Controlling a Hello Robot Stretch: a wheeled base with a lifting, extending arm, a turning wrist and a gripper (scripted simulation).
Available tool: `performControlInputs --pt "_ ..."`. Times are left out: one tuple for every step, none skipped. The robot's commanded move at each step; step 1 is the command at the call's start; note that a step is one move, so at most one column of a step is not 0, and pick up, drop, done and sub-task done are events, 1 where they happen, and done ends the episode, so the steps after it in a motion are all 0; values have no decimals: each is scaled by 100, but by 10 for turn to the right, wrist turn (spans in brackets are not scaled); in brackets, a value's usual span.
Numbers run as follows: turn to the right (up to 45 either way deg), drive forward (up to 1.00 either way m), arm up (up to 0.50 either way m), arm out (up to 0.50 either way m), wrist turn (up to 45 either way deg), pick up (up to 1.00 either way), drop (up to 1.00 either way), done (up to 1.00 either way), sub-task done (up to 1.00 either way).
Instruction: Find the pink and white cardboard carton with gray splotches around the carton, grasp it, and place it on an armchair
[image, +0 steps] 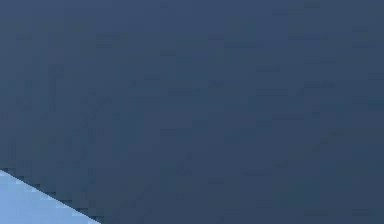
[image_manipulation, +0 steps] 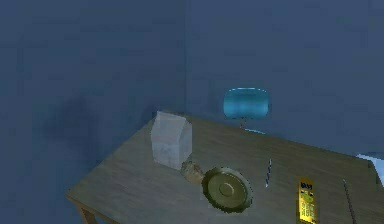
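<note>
Room: dark blue walls (image_manipulation: 90, 60) meet in a corner behind a table.
Ahead of me: a plain blue wall (image: 200, 100), with a pale blue wedge (image: 30, 205) in the forward view's low left corner.
Table: the brown wooden table (image_manipulation: 130, 180) is on my arm side.
Carton: the carton (image_manipulation: 171, 140) is a pale box with a pointy roof top. It stands upright on the table, near the far left edge.
Chair: a bright blue chair (image_manipulation: 246, 105) is behind the table, apart from the carton.
Round dish: a green-gold round dish (image_manipulation: 228, 187) lies flat, right of the carton.
Small brown thing: a small brown thing (image_manipulation: 192, 170) sits between the carton and the dish.
Thin stick: a thin stick (image_manipulation: 268, 172) lies just right of the dish.
Yellow thing: a flat yellow thing (image_manipulation: 306, 198) lies further right.
Gripper: I cannot tell how my fingers are set.
</note>
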Motion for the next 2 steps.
performControlInputs --pt "0 0 32 0 0 0 0 0 0" --pt "0 0 0 38 0 0 0 0 0"
